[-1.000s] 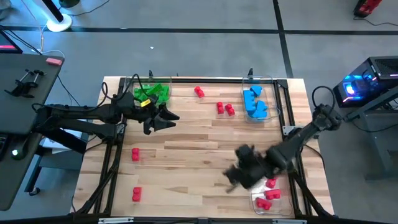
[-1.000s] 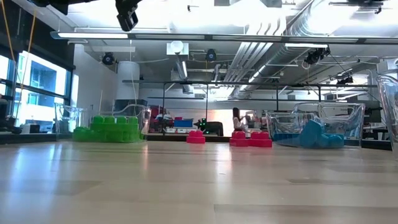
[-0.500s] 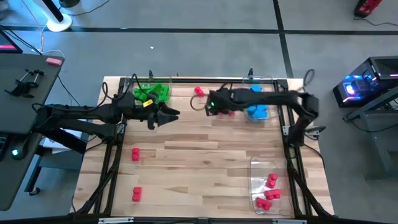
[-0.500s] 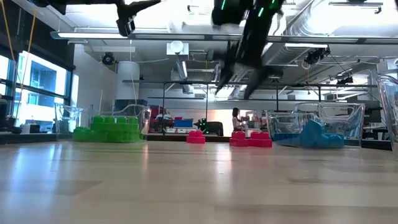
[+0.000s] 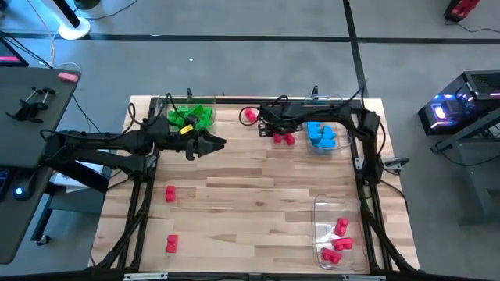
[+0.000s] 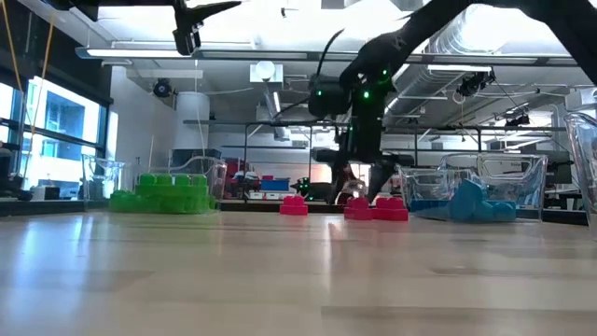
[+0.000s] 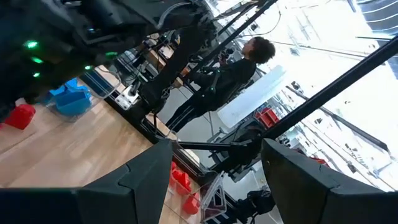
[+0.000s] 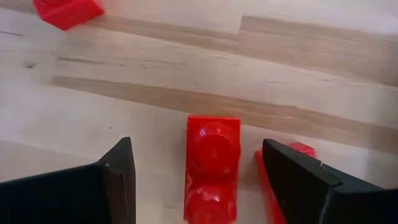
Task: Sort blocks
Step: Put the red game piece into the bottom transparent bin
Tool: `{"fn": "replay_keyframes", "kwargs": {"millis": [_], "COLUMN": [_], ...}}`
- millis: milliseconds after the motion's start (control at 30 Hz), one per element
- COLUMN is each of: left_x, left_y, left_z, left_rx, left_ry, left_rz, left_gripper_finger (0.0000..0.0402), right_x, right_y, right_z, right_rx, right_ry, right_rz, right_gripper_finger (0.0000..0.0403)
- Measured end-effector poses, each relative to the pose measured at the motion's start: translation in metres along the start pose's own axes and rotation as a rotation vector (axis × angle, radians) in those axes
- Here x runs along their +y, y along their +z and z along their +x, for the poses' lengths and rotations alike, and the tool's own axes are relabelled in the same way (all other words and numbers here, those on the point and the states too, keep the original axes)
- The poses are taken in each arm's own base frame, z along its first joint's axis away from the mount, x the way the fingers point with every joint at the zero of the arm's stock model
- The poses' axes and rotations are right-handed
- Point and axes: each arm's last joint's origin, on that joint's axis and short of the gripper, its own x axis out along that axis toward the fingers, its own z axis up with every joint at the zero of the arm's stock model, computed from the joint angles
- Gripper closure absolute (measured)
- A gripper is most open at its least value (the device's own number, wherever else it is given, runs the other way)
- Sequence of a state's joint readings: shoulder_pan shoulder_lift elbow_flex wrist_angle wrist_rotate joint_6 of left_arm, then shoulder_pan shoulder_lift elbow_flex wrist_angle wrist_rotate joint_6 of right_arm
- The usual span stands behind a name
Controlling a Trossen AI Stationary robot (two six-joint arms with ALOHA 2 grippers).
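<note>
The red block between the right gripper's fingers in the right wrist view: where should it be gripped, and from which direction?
Straight down from above, fingers closing on the red block across its two long flat sides. It lies flat with studs up, and the open right gripper already straddles it. The neighbouring red block sits close, so that finger has little room.

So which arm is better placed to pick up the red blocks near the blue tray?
The right. Its open fingers already straddle a red block, while the left gripper waits by the green blocks.
</note>
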State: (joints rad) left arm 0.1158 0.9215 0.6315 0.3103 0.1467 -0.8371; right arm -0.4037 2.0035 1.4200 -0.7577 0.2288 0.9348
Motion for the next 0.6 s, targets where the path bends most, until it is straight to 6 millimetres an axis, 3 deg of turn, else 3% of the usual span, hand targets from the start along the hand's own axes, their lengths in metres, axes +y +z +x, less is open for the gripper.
{"fn": "replay_keyframes", "kwargs": {"millis": [233, 367, 467, 600], "left_x": [0.0, 0.0, -0.001, -0.003], "left_y": [0.0, 0.0, -0.001, -0.003], "left_z": [0.0, 0.0, 0.0, 0.0], "left_rx": [0.0, 0.001, 0.005, 0.017], "left_ry": [0.001, 0.001, -0.004, -0.016], "left_rz": [-0.022, -0.052, -0.054, -0.086], "left_gripper_finger": [0.0167, 0.0167, 0.0167, 0.0167], "right_x": [0.012, 0.015, 0.018, 0.021], "right_y": [-0.008, -0.014, -0.018, -0.026], "right_z": [0.022, 0.024, 0.023, 0.015], "right_rx": [0.02, 0.024, 0.011, 0.021], "right_ry": [0.026, 0.016, 0.011, 0.013], "right_rz": [-0.005, -0.027, -0.042, -0.106], "right_gripper_finger": [0.0167, 0.0185, 0.0233, 0.0339]}}
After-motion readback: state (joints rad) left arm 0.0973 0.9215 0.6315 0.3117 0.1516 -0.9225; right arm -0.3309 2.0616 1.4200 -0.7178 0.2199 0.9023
